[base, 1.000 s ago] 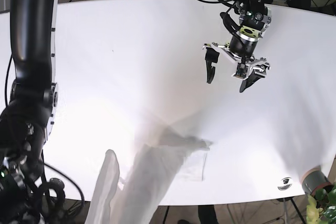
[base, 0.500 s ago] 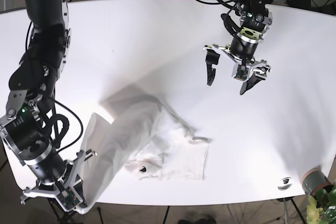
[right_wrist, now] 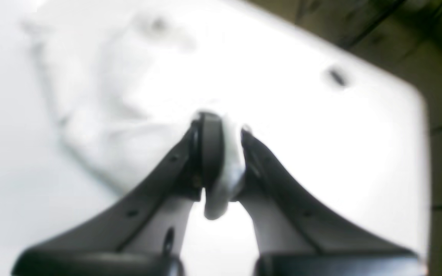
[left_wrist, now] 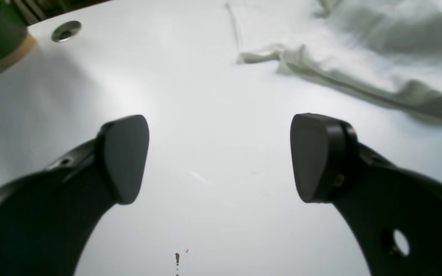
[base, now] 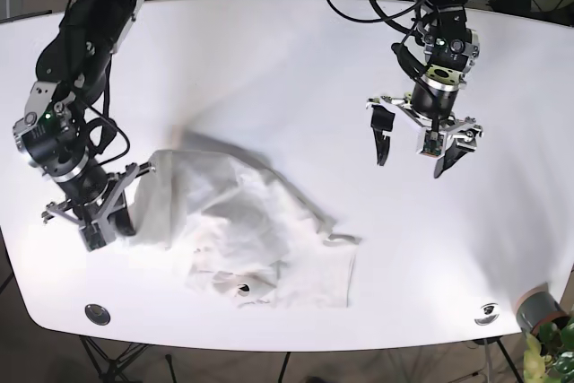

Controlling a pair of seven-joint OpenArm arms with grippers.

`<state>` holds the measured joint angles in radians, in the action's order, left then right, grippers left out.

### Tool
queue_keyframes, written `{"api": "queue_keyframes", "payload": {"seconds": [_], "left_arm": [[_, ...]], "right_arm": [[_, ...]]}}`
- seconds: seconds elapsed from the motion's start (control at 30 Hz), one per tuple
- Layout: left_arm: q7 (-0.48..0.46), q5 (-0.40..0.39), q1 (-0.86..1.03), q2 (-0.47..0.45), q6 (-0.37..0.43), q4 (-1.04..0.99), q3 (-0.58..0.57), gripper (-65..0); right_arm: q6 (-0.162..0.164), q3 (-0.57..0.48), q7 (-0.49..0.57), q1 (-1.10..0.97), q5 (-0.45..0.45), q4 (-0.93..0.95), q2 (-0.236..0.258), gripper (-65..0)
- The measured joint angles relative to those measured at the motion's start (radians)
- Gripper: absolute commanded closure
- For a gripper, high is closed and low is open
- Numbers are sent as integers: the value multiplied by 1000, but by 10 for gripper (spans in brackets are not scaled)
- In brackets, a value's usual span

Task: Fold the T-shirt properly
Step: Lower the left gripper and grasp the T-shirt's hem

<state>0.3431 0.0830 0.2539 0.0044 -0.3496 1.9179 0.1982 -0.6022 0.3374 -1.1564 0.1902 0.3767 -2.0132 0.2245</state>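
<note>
- The T-shirt (base: 260, 239) lies crumpled near the table's (base: 269, 60) front edge, its long axis running left to right.
- The right gripper (right_wrist: 225, 153) is pinching white cloth at the shirt's left end.
- The left gripper (base: 423, 139) hangs spread wide above bare table toward the back right, well apart from the shirt.

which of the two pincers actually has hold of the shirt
The right pincer, shut on a fold of the T-shirt. The left pincer hangs wide open over bare table.
</note>
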Motion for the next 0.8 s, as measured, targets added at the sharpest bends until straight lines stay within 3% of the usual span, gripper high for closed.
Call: {"api": "queue_keyframes", "payload": {"seconds": [0.23,0.47,0.63,0.8], "left_arm": [[1,0,-6,-1,-10,0,-5,-540],[2,0,-10,-3,-10,-1,-5,-543],[11,0,-80,3,-10,-19,-6,-546],[104,3,-221,3,-6,-142,-7,-547]], "right_arm": [[-1,84,3,-192,53,1,-86,-21],[0,81,70,-372,125,0,-95,-21],[3,60,135,-473,122,4,-93,-21],[6,30,169,-493,137,4,-95,-21]]}}
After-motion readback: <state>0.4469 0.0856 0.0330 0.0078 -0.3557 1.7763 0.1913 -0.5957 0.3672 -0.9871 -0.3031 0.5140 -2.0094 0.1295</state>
